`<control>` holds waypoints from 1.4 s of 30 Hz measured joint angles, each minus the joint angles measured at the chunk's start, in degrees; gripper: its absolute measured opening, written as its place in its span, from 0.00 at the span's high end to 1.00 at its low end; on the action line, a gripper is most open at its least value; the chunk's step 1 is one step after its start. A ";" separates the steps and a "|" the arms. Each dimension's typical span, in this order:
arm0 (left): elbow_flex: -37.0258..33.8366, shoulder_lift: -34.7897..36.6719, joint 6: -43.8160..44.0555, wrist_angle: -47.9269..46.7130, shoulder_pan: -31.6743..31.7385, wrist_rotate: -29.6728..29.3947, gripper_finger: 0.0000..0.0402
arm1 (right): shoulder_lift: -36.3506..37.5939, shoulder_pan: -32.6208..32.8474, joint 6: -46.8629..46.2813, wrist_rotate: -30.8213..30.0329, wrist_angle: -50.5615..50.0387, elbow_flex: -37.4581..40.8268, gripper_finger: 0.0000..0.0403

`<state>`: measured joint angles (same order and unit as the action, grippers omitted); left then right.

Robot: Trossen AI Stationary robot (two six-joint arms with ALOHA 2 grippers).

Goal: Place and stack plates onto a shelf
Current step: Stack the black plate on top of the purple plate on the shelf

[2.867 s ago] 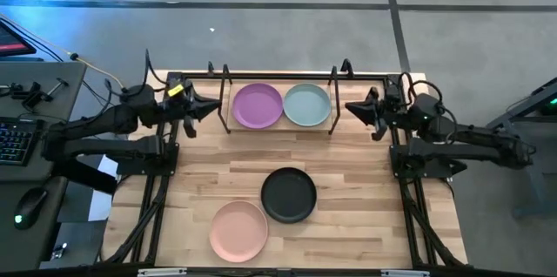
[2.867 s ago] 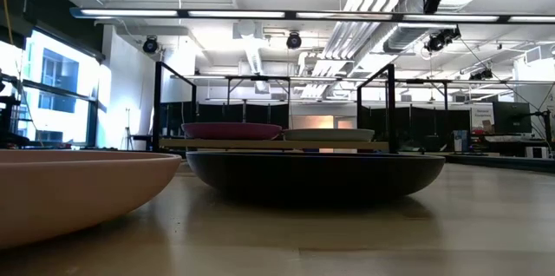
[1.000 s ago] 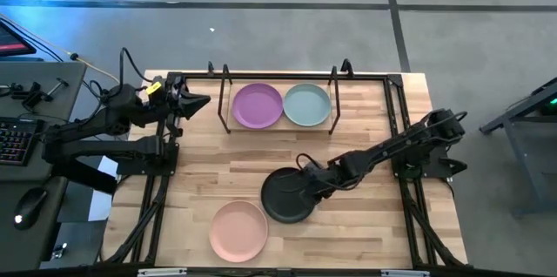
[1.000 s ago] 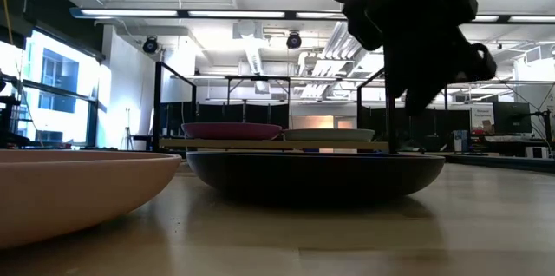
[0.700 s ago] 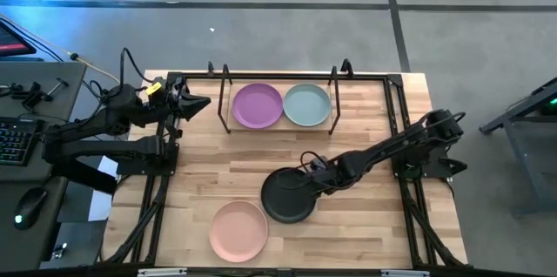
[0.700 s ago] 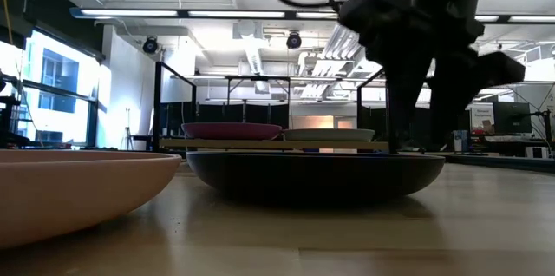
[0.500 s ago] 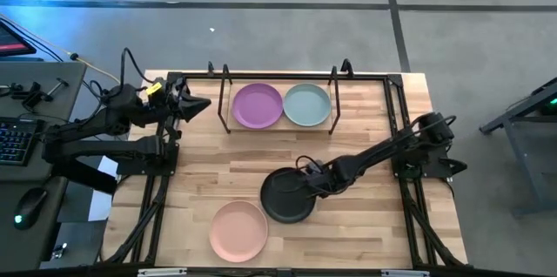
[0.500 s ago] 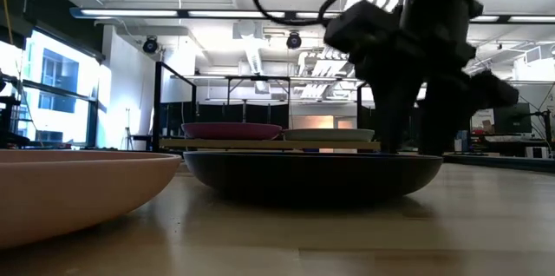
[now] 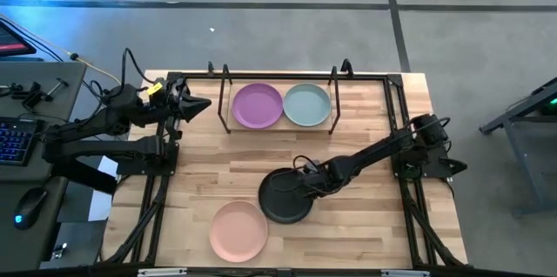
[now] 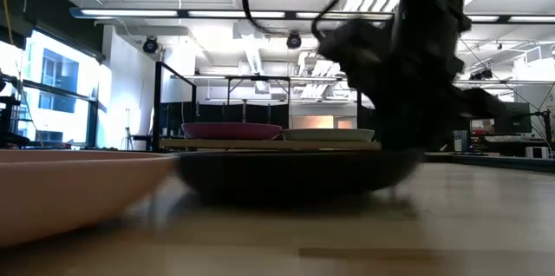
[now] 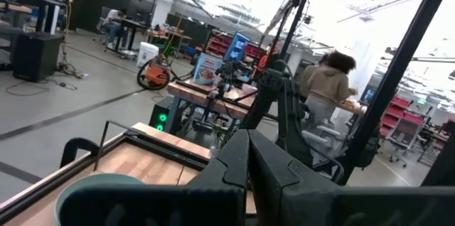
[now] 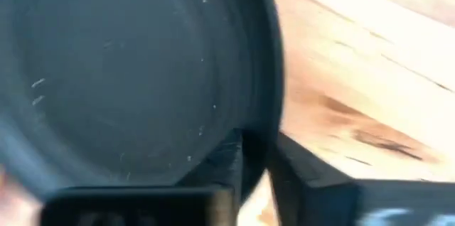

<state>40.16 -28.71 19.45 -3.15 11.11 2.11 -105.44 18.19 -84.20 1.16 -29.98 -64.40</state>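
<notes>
The black plate [image 9: 280, 200] lies mid-table, with my right gripper [image 9: 305, 185] at its right rim, shut on it. The low view shows that plate [image 10: 286, 172] blurred under the dark right arm. The pale pink plate [image 9: 238, 230] rests flat near the table's near edge. On the shelf [image 9: 284, 125] at the far edge, the purple plate [image 9: 258, 105] and the blue-green plate [image 9: 306, 104] sit side by side. My left gripper [image 9: 202, 103] waits shut by the shelf's left end, touching nothing. My right gripper has the black plate's right rim [image 12: 269, 105] between its fingers, one finger [image 12: 222, 163] inside the bowl and the other [image 12: 302, 178] outside. It reaches in from the table's right, slanting downward. The plate stays low at the table; whether it is lifted cannot be told.
A black metal frame [image 9: 287, 75] runs along the table's far edge and sides, around the shelf. Bare wood [image 9: 365, 225] lies right of the two loose plates. A desk with a keyboard [image 9: 13, 142] stands left of the table. A person [image 11: 330, 84] sits in the room beyond.
My right gripper has come down onto the black plate's right rim and moved a little toward the table's left. The black plate has slid slightly toward the table's left with it. The other plates have stayed put.
</notes>
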 joint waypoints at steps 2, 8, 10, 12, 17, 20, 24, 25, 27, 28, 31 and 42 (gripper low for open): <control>0.00 0.00 0.46 0.02 0.00 -0.02 1.00 | 1.40 -0.63 1.60 -0.69 2.41 -0.13 0.96; 0.00 0.00 1.47 0.02 0.00 0.00 1.00 | 8.25 -4.78 6.03 -3.02 2.38 -0.15 0.99; 0.00 0.00 1.48 0.00 0.00 0.00 1.00 | 11.02 -6.69 8.49 -4.28 1.33 -0.15 1.00; 0.00 0.00 1.46 -0.02 0.00 0.00 1.00 | 13.50 -8.89 10.80 -4.95 -0.85 -0.15 1.00; 0.00 0.00 1.48 -0.03 0.00 -0.02 1.00 | 16.70 -12.71 14.95 -2.81 -4.13 -0.15 0.99; 0.00 0.00 1.46 -0.05 0.00 0.00 1.00 | 16.49 -11.46 15.23 0.79 -2.08 -0.15 0.98; 0.00 0.01 1.46 -0.06 0.00 0.00 1.00 | 14.07 -6.89 9.63 3.06 -0.36 -0.15 0.91; 0.00 0.00 1.46 -0.05 0.00 0.00 1.00 | 13.21 -5.43 7.03 3.41 0.40 -0.15 0.88; 0.00 0.02 1.46 -0.07 0.00 0.00 1.00 | 11.36 -2.80 1.76 3.43 1.89 -0.15 0.81; 0.00 0.00 1.46 -0.11 0.00 -0.02 1.00 | 10.39 -1.69 -0.15 3.44 2.96 -0.15 0.77; 0.00 0.00 1.44 -0.20 0.00 -0.32 1.00 | 7.25 0.75 -3.98 3.33 6.07 -0.15 0.66; 0.00 0.02 1.48 -0.24 -0.01 -1.27 1.00 | 2.25 2.37 -10.05 -1.28 0.05 -4.67 0.50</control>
<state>40.16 -28.69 20.93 -3.39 11.11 0.84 -103.20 20.56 -94.26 -0.11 -29.93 -69.07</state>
